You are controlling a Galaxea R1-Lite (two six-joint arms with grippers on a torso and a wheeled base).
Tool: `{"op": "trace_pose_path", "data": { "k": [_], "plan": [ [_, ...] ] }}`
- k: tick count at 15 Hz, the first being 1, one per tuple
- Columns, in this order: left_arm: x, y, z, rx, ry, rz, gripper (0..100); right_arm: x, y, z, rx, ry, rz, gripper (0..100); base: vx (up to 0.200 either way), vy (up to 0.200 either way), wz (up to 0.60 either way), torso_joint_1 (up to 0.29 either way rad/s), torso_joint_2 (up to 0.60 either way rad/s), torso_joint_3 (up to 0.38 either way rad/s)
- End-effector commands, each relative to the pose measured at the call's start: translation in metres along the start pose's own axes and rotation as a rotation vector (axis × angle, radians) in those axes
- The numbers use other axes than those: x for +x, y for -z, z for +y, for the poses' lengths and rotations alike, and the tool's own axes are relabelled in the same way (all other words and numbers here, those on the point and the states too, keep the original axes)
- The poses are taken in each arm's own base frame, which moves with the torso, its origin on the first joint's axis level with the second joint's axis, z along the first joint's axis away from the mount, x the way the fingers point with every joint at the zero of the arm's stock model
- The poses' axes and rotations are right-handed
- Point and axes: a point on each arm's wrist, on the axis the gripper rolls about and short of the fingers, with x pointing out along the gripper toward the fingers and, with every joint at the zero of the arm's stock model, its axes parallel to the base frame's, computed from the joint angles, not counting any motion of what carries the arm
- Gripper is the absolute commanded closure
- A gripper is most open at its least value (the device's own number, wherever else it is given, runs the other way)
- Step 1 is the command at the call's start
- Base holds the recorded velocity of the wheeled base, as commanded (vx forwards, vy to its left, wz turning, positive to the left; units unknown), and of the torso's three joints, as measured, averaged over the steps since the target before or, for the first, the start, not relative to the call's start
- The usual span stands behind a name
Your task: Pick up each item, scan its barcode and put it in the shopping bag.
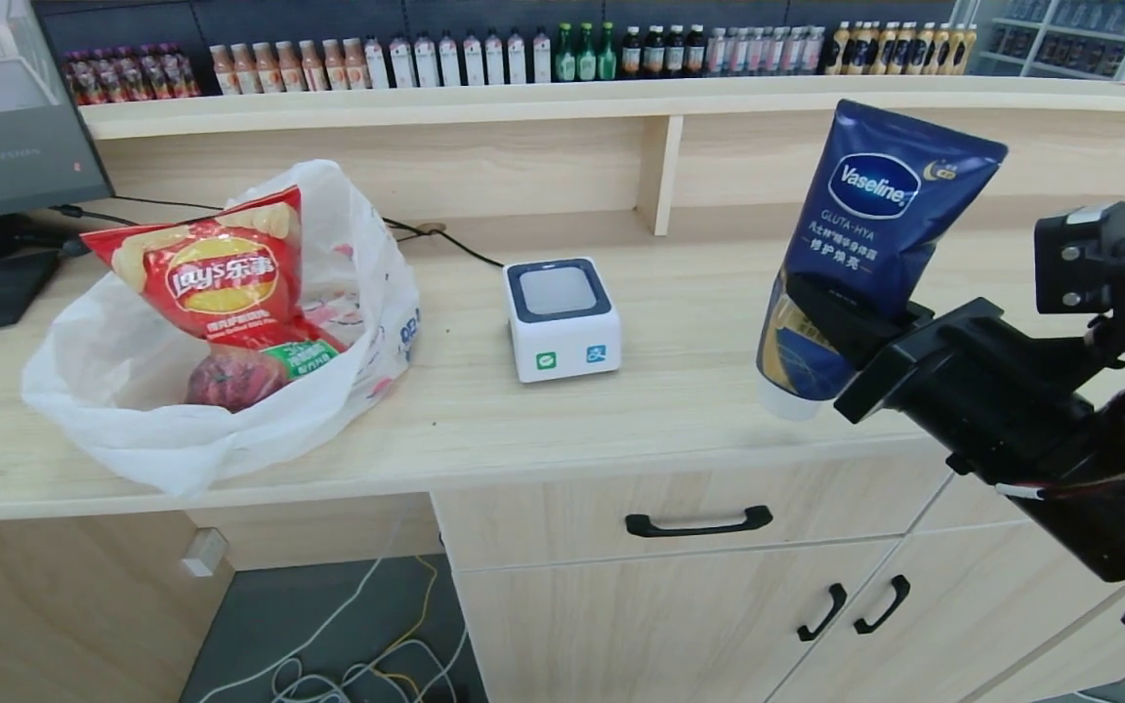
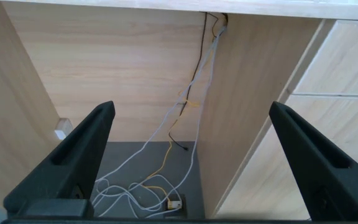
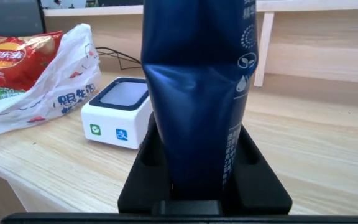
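The right arm [image 1: 1031,420] comes in from the lower right of the head view, angled up and toward the left, with the wrist camera bracket [image 1: 1095,259] sitting above it. The right gripper [image 1: 841,327] is raised and its fingers [image 3: 145,155] are clamped on both sides of the lower part of a blue tube [image 1: 880,215]. The tube is gripped upright, cap end down, top leaning slightly to the robot's right. The left gripper [image 2: 191,155] is held low, pointing forward and a bit down, its two black fingers [image 2: 82,155] spread wide apart.
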Motion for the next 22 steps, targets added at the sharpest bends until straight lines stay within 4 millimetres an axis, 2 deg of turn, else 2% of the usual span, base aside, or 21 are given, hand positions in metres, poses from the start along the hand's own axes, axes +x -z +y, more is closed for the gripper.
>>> {"op": "trace_pose_path", "data": {
  "k": [1, 7, 11, 17, 22],
  "plan": [
    [0.000, 0.000, 0.000, 0.000, 0.000, 0.000, 0, 0.001, 0.001, -0.001, -0.001, 0.002, 0.002, 100, 0.000, 0.200, 0.00, 0.007, 0.00, 0.002],
    [0.000, 0.000, 0.000, -0.001, 0.000, 0.000, 0, 0.001, 0.000, 0.000, 0.001, 0.001, -0.003, 100, 0.000, 0.200, 0.00, 0.003, 0.00, 0.002],
    [0.000, 0.000, 0.000, 0.000, 0.000, 0.000, 0, 0.000, -0.002, 0.000, 0.002, -0.001, -0.008, 100, 0.000, 0.000, 0.00, 0.000, 0.00, 0.000],
    [0.000, 0.000, 0.000, 0.000, 0.000, 0.000, 0, 0.009, -0.010, 0.003, 0.013, -0.026, -0.052, 100, 0.000, 0.000, 0.00, 0.000, 0.00, 0.000],
    [0.000, 0.000, 0.000, 0.000, 0.000, 0.000, 0, 0.045, -0.029, 0.013, 0.105, -0.025, -0.149, 100, 0.000, 0.000, 0.00, 0.000, 0.00, 0.000]
  ]
}}
